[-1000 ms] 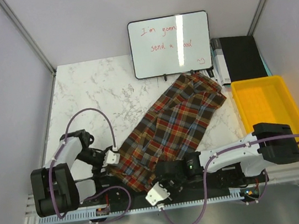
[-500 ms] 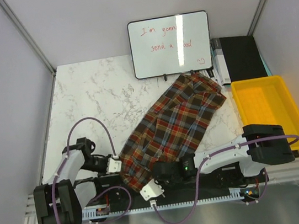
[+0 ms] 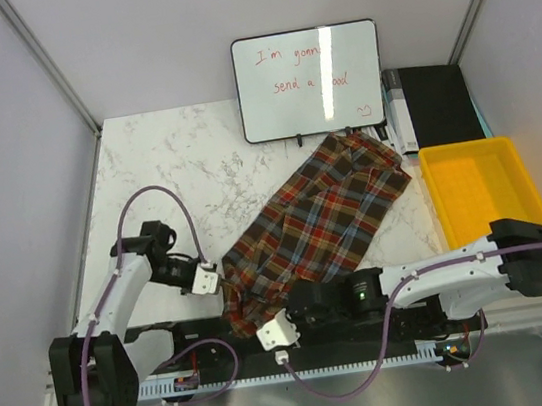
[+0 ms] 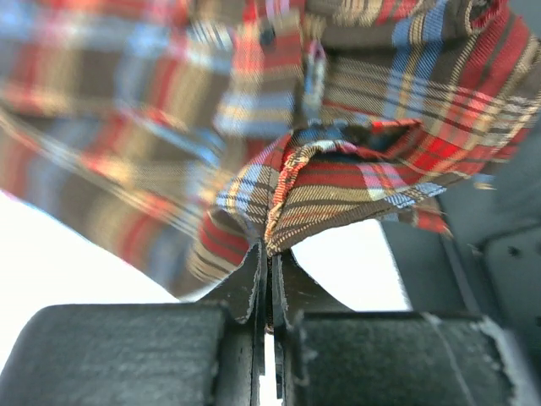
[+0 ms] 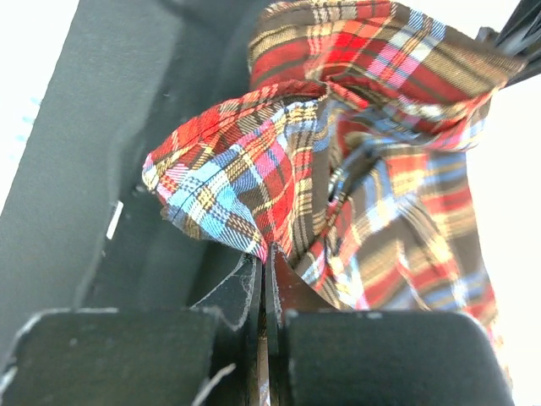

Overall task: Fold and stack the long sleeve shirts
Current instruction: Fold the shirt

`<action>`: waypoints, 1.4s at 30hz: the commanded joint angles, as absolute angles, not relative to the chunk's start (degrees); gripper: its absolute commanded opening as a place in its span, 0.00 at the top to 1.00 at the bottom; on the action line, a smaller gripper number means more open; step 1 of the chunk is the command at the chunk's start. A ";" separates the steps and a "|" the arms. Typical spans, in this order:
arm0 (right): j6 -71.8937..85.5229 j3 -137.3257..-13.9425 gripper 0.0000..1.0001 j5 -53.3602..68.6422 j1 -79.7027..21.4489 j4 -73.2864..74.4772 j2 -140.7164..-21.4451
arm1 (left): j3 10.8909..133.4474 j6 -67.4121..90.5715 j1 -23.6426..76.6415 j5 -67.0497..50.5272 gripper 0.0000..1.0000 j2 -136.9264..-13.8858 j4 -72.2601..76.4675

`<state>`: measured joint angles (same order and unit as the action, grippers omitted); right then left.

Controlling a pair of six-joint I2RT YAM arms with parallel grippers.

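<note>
Top view: one plaid shirt (image 3: 319, 221) is lying on the marble table (image 3: 165, 167) with its near end lifted by both grippers, running diagonally from the near-left hem up to the collar end at far right, just in front of the whiteboard (image 3: 310, 81). The left gripper (image 3: 217, 283) is meeting the shirt's near-left edge. The right gripper (image 3: 280, 323) is meeting the near hem, right at the table's near edge.

Wrist views are giving what the top view cannot:
- Left wrist: the left gripper (image 4: 269, 254) is clamping a folded edge of the shirt (image 4: 338, 169), fingers pressed together with only cloth between them. The fabric is bunching up above the tips.
- Right wrist: the right gripper (image 5: 264, 262) is likewise pinching a corner of the shirt (image 5: 338, 127), jaws together on the cloth. The black base rail (image 5: 101, 169) is showing to the left of the bunched fabric.

Surroundings: a yellow bin (image 3: 482, 194) is sitting at the right, just beside the shirt's collar end. A black box (image 3: 434, 104) is standing beyond the bin. The right arm's forearm is lying across the near edge, covering part of the rail.
</note>
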<state>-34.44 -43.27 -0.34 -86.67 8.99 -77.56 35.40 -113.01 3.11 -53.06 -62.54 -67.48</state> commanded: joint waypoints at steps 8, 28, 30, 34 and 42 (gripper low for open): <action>-34.63 -37.45 1.00 -4.04 -78.33 17.04 -62.50 | 49.03 -116.57 21.17 -59.95 0.98 -70.74 -47.77; -44.21 -27.60 1.00 -3.26 -55.73 24.43 -52.64 | 74.96 -90.72 32.87 -49.67 0.98 -106.50 -25.40; -44.82 -27.51 1.00 -2.47 -53.01 24.70 -53.52 | 76.54 -89.92 32.87 -48.52 0.98 -108.01 -25.40; -46.40 -27.86 0.92 -0.62 -48.26 24.78 -55.98 | 78.39 -87.29 32.96 -46.06 0.97 -110.56 -25.40; -46.23 -35.32 0.32 3.24 -39.04 30.21 -63.02 | 84.20 -70.35 32.52 -41.41 0.33 -112.33 -25.22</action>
